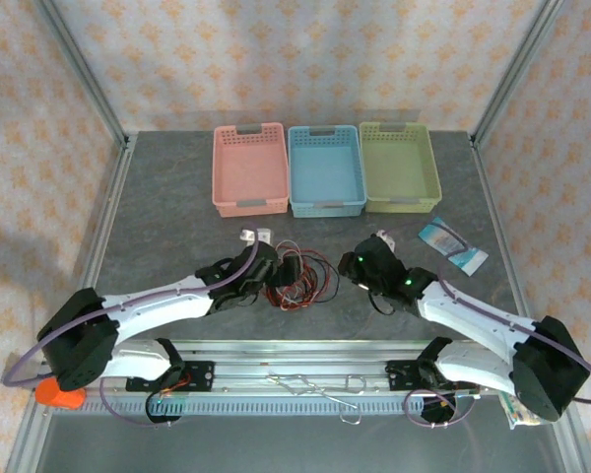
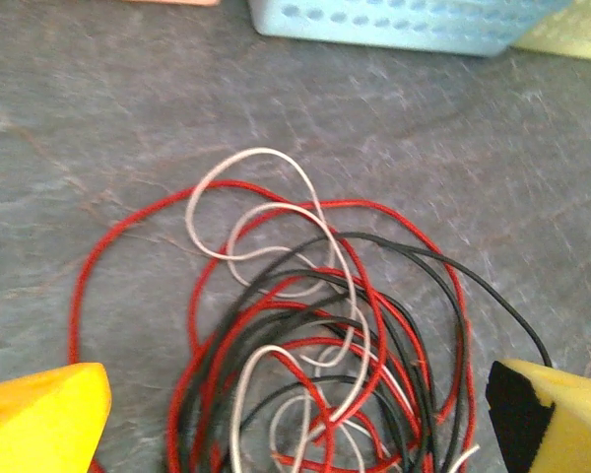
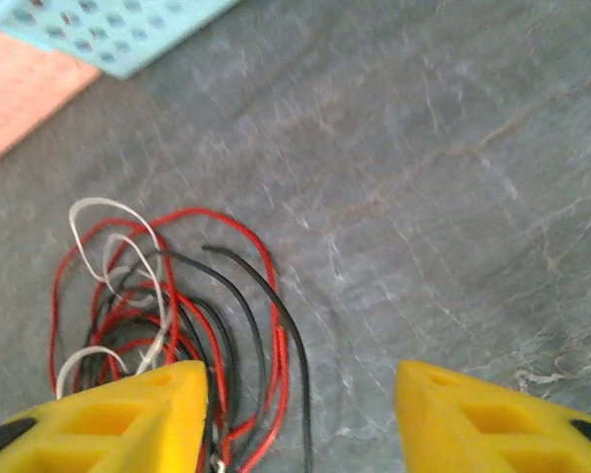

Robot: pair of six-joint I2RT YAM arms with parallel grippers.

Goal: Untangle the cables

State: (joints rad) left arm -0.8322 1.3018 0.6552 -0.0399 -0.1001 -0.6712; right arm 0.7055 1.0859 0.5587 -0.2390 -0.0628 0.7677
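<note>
The cables lie in one tangle of red, black and white loops on the grey table, between the two arms. My left gripper hangs over the tangle's left side. In the left wrist view its yellow fingers stand wide apart, the gripper open, with the coiled cables on the table between them. My right gripper is at the tangle's right edge. In the right wrist view it is open, and red and black strands run beside its left finger.
Three baskets stand side by side at the back: pink, blue and green. A small packet lies to the right of the right gripper. A metal rail runs along the near edge.
</note>
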